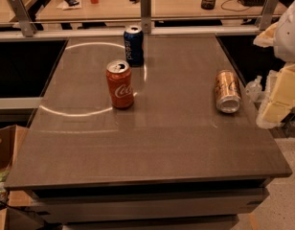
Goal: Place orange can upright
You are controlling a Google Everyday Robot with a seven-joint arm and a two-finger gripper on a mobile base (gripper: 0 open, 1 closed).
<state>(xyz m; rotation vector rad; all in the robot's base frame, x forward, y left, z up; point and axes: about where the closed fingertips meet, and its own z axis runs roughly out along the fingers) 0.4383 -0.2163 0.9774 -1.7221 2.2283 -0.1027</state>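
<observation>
The orange can lies on its side near the right edge of the grey-brown table, its silver end facing the front. It is pale orange-gold with dark lettering. My gripper is at the far right of the view, beyond the table's right edge, to the right of the orange can and apart from it. It holds nothing that I can see.
A red Coca-Cola can stands upright left of the table's middle. A blue Pepsi can stands upright behind it near the back edge. A metal rail runs along the back. A cardboard box sits on the floor at left.
</observation>
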